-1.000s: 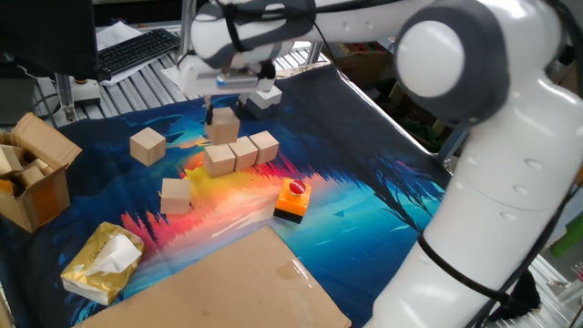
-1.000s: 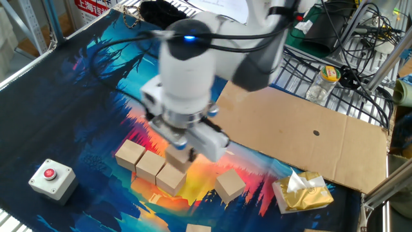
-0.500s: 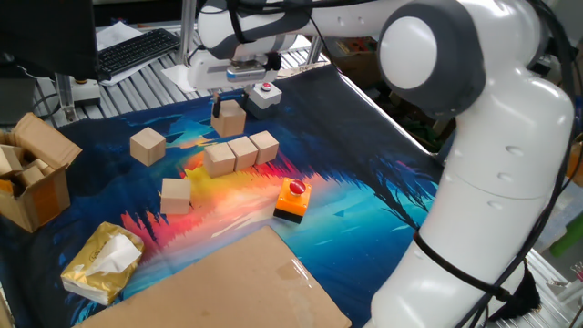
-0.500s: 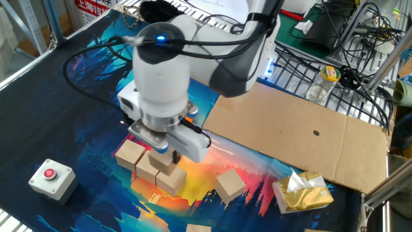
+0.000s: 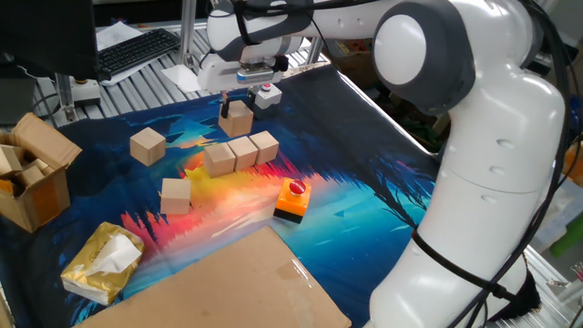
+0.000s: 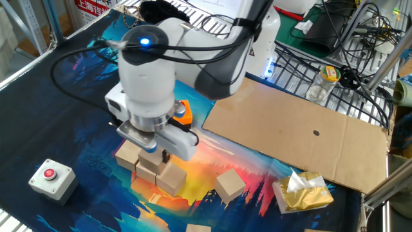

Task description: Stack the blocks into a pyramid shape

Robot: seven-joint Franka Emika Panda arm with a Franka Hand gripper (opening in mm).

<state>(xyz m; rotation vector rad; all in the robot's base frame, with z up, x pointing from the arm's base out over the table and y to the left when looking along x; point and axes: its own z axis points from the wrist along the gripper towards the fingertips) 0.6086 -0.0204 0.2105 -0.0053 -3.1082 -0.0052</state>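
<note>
Gripper (image 5: pixel 238 97): clamped on a carried block (image 5: pixel 239 119), held clear of the mat.
Landmark: row of three blocks (image 5: pixel 241 152), touching side by side.
Key relation: carried block hangs just behind and above the row, over its middle-to-right part.
Loose blocks: one (image 5: pixel 148 145) left of the row, another (image 5: pixel 176 195) front-left.

- A table (image 5: pixel 383 196) covered by a dark mat with a blue-and-orange print
- Three wooden blocks (image 5: pixel 240 152) in a touching row
- Two loose blocks (image 5: pixel 148 145) apart to one side
- An orange-and-black button box (image 5: pixel 292 200)
- A grey button box (image 6: pixel 50 178)
- A flat cardboard sheet (image 6: pixel 302 135)
- A crumpled yellow packet (image 5: pixel 103 261)
</note>
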